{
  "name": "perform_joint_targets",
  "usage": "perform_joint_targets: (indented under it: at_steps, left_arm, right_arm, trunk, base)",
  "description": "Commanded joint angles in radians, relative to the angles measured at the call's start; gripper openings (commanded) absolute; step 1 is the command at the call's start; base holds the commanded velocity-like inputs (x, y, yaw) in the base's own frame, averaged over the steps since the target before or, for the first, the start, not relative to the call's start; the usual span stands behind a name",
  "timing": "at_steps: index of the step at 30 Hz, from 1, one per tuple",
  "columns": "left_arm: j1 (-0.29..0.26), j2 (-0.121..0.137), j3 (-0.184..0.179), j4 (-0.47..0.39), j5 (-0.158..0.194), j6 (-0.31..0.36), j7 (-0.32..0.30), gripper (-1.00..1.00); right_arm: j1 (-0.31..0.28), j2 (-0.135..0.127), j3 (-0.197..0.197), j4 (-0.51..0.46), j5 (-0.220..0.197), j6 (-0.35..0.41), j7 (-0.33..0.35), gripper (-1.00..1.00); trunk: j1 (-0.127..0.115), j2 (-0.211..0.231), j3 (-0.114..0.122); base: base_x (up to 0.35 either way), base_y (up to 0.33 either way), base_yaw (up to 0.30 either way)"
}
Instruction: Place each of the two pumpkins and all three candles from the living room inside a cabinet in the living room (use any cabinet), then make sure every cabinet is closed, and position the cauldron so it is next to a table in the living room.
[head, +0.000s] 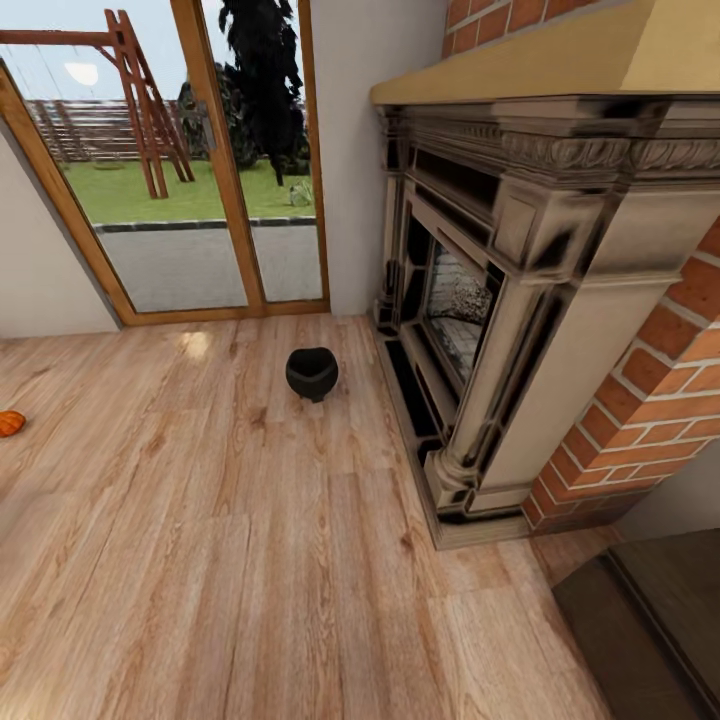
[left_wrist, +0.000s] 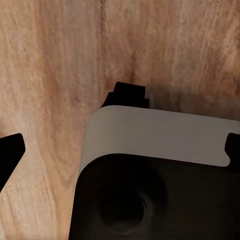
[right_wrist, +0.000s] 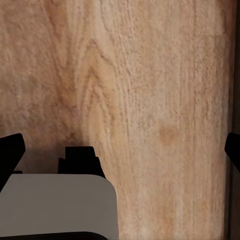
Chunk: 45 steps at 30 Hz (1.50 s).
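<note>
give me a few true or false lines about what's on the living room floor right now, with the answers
1. The cauldron stands upright on the wooden floor. True.
2. The cauldron sits inside the fireplace opening. False: it is on the floor out in front of the fireplace, apart from it.
3. A pumpkin lies at the left edge of the head view. True.
4. The pumpkin rests inside the cauldron. False: it lies on the floor, well apart from it.
5. The glass door shows a lawn outside. True.
6. Three candles stand beside the cauldron. False: bare floor surrounds it.
</note>
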Motion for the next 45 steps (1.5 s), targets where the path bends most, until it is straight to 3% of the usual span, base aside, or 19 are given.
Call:
perform_joint_targets:
  at_steps: [1,30,45]
  left_arm:
    - [0.000,0.000,0.000,0.000,0.000,0.000,0.000,1.00]
    - [0.000,0.000,0.001,0.000,0.003,0.001,0.001,1.00]
    - [0.000,0.001,0.003,0.000,0.003,0.001,0.000,1.00]
  right_arm:
    - [0.000,0.000,0.000,0.000,0.000,0.000,0.000,1.00]
    - [0.000,0.004,-0.001,0.000,0.000,-0.001,-0.001,1.00]
    - [0.001,-0.001,-0.001,0.000,0.000,-0.001,-0.001,1.00]
  trunk:
    - [0.000,0.000,0.000]
    - [0.000,0.000,0.000]
    - [0.000,0.000,0.000]
  base:
    - [0.000,0.000,0.000]
    - [0.000,0.000,0.253]
    - [0.188,0.110,0.026]
